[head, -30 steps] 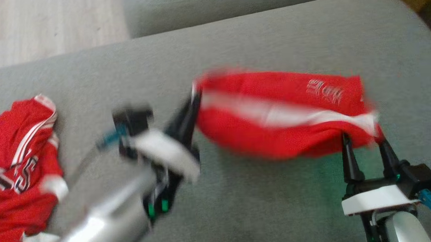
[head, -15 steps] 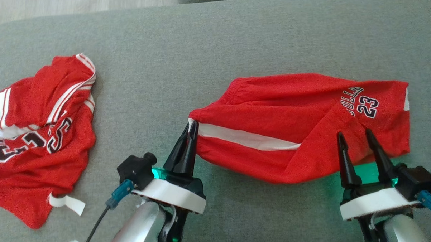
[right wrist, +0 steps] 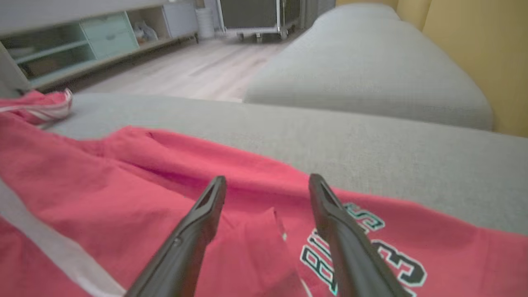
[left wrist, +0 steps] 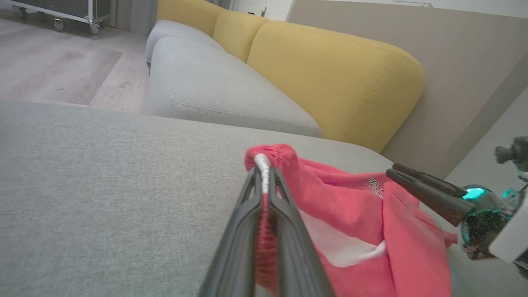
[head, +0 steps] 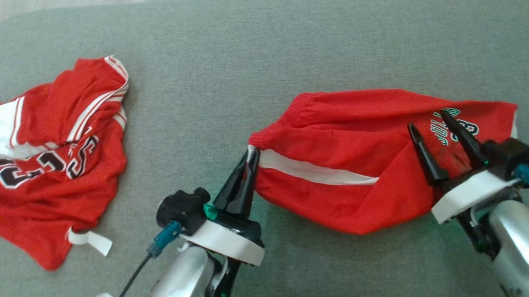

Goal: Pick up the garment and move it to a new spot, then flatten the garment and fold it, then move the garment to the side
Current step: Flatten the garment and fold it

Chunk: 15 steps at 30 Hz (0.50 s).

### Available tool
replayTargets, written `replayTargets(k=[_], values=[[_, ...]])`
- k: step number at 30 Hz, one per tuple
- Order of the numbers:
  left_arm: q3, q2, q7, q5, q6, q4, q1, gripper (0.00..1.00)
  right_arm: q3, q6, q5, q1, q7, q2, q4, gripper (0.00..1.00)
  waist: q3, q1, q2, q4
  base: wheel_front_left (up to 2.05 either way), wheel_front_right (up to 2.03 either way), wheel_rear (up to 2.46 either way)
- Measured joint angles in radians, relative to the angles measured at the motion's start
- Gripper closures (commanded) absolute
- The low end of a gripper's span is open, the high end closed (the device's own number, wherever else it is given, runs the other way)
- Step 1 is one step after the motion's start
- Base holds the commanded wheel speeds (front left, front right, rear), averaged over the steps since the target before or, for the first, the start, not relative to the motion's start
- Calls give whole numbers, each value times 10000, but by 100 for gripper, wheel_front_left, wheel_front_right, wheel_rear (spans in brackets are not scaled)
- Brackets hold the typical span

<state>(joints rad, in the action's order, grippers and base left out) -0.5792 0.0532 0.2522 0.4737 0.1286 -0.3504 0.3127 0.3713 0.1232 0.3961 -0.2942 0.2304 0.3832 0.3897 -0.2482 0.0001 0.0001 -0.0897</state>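
The left gripper (head: 252, 152) is pinched shut on the waistband end of the red shorts (head: 343, 132). The right gripper (head: 426, 120), jaws spread wide and holding nothing, hovers over the printed leg. The shorts lie on the grey sofa cushion (head: 243, 43) toward 3 o'clock, with a red jersey (head: 50, 173) at 9. I judge the mesh light, limp and slippery, so it is best gripped at the elastic waistband and hem corners.
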Motion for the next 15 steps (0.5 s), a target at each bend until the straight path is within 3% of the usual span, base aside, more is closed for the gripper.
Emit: replayTargets(k=[2, 4, 5, 7, 10, 15], values=[[-96, -21, 0, 8, 35, 4, 13, 100, 307, 0, 284, -151, -414, 236, 278, 0, 6, 0, 0, -107, 0, 0, 0], [-142, -21, 0, 102, 35, 25, 59, 100, 738, 0, 610, -134, -846, 422, 441, 22, 21, -1, 0, -228, 0, 0, 0], [-153, -21, 0, 174, 35, 36, 93, 100, 922, 0, 823, -119, -1030, 477, 441, 38, 24, -1, 0, -279, 0, 0, 0], [-167, -21, 0, 265, 35, 50, 120, 100, 1390, 0, 1070, -119, -1260, 656, 353, 100, 27, -1, 0, -353, 0, 0, 0], [-117, -25, 0, 374, 35, 105, 122, 100, 1271, 2, 917, -151, -832, 903, 159, 100, 27, -1, 0, -378, 0, 0, 0], [495, -33, -2, 566, 36, 926, 210, 100, 84, 2, -71, -735, 23, 1001, -278, 100, 34, -1, 0, -160, 0, 0, 0]])
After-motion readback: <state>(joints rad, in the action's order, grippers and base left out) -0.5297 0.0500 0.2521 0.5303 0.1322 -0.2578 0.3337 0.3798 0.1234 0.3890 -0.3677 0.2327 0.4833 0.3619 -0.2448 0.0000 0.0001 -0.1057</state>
